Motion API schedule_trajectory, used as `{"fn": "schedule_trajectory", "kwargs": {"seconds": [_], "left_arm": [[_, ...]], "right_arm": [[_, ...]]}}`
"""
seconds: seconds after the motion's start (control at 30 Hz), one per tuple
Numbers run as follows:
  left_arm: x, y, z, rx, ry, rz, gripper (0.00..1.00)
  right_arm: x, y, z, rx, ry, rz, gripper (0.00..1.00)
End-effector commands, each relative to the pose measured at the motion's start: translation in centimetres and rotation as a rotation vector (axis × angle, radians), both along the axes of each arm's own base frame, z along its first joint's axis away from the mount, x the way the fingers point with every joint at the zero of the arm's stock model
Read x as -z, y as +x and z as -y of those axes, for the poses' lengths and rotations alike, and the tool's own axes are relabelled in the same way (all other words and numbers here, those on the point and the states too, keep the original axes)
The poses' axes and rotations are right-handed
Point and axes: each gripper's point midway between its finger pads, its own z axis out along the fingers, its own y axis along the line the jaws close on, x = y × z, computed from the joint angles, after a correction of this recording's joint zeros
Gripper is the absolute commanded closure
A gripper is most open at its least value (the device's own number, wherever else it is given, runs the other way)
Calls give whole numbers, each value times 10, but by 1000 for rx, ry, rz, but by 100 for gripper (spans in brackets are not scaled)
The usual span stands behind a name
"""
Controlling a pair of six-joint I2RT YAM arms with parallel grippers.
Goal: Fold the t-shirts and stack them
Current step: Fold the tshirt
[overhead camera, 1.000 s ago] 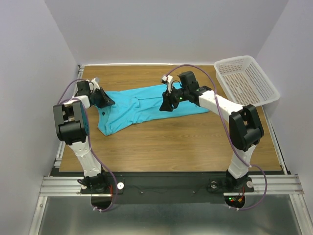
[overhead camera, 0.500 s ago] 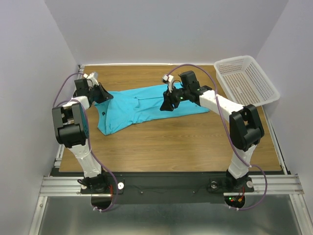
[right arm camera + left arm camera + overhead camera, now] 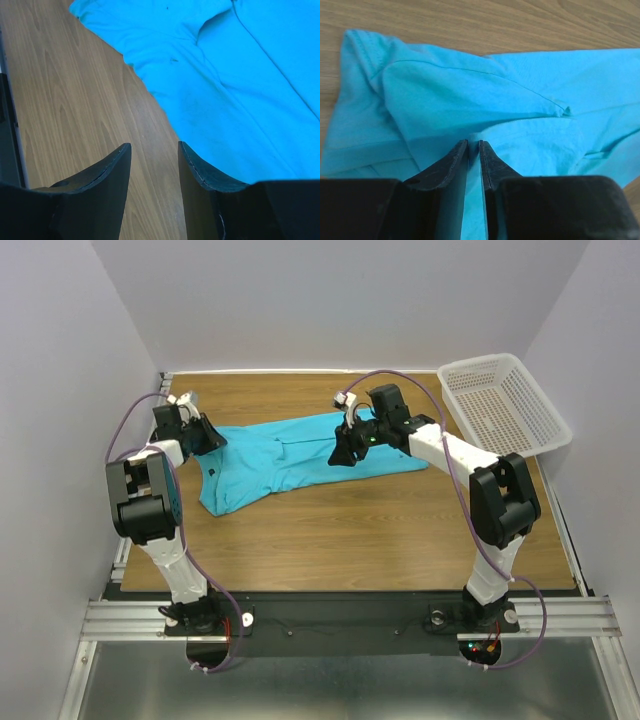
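Note:
One turquoise t-shirt [image 3: 290, 455] lies spread and rumpled across the middle of the wooden table. My left gripper [image 3: 212, 438] is at its left end. In the left wrist view the jaws [image 3: 474, 144] stand only a narrow slit apart, with the shirt's fabric [image 3: 470, 95] showing through the gap below them and creases running into the tips. My right gripper [image 3: 340, 455] hovers over the shirt's right half. In the right wrist view it [image 3: 154, 146] is open over bare wood, beside the shirt's edge [image 3: 240, 75], with nothing between its fingers.
A white perforated basket [image 3: 505, 405] stands at the back right corner, partly over the table's edge. White walls close in the table on the left, back and right. Bare wood [image 3: 350, 530] lies between the shirt and the arm bases.
My left gripper has shifted a little toward the far left corner at the shirt's left end. The right arm has not moved.

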Motion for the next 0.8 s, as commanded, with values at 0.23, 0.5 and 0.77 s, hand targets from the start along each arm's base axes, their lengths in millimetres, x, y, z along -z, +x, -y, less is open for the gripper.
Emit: {"fn": "schedule_trajectory", "kwargs": {"seconds": [0.23,0.5,0.77], "left_arm": [[-94,18,-37,-177,258,229,65],[-123,0,66,142,67,317,55],[-86,-18,159,298,-52,197,62]], "right_arm": [[-23,6,-2,-7,44,53,52],[-20,17,7,48,12,74,52],[-26,49,45,217,-14,76,52]]}}
